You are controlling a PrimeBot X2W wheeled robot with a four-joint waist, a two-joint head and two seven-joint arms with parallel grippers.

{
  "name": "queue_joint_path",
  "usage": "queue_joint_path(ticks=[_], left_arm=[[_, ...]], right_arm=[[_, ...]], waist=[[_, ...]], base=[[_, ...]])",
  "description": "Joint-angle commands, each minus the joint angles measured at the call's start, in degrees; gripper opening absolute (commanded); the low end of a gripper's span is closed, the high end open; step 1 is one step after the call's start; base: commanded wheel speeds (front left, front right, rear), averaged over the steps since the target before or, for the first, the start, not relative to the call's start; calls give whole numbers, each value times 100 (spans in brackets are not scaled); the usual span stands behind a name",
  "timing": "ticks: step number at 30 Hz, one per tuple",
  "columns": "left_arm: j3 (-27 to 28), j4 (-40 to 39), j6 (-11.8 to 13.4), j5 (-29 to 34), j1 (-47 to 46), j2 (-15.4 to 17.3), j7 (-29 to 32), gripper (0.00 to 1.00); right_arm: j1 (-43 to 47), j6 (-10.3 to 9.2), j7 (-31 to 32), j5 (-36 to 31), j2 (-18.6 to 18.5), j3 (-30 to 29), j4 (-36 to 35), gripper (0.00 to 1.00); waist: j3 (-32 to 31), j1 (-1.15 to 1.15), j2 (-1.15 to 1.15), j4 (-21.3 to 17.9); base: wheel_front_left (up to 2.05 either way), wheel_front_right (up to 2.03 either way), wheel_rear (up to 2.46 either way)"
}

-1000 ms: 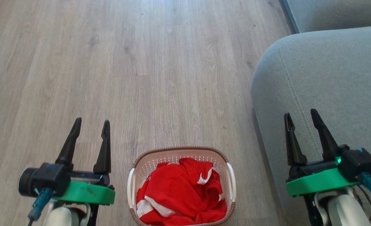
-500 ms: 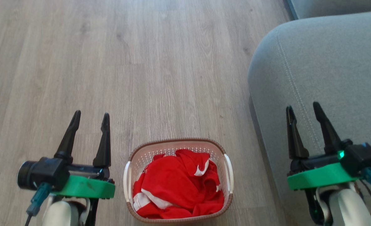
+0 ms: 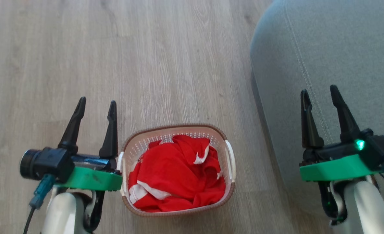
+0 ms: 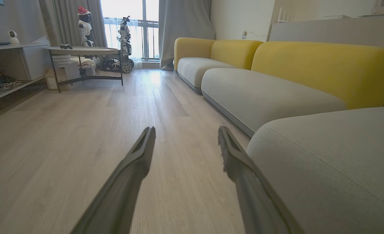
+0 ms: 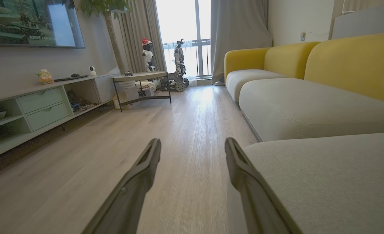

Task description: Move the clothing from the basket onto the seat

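Where the clothing lies: bright red soft fabric clothing with white stripes and trim [image 3: 175, 175] sits crumpled in one heap inside the small cream-white perforated plastic basket with a brown woven rim [image 3: 136, 148]. It fills the basket almost wall to wall, and none of it hangs over the rim.
Basket: it stands on the pale wood-plank floor [image 3: 114, 48] between the two arms. Its long axis runs across, from the left arm's side to the right arm's side, with a white handle [image 3: 119, 162] at each short end.
Seat: the large grey-green fabric sofa cushion with a pale stitched seam [image 3: 341, 48] lies to the right of the basket, with a strip of floor between them.
Left pincer [image 3: 97, 101]: it is just beside the basket's left handle, and its green mount overlaps that handle in the head view. The fingers point away past the basket's far left corner, wide apart, with nothing between them and touching nothing.
Right pincer [image 3: 319, 90]: it is well apart from the basket on its right side and hovers over the seat's near edge. The fingers are spread wide and empty.
Nearer arm: the left, by a clear margin.
Coming move: as I judge it, the clothing lies inward and below the left fingertips, so that pincer needs to swing toward the basket's middle and tip down into the heap.
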Motion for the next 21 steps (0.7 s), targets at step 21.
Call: queue_joint_path(ticks=[21], left_arm=[[-230, 2665, -76, 58, -1555, 114, -54, 100]], right_arm=[[-882, 42, -52, -37, 50, 114, -549, 100]], waist=[[1511, -1, 0, -430]], base=[[0, 0, 0]])
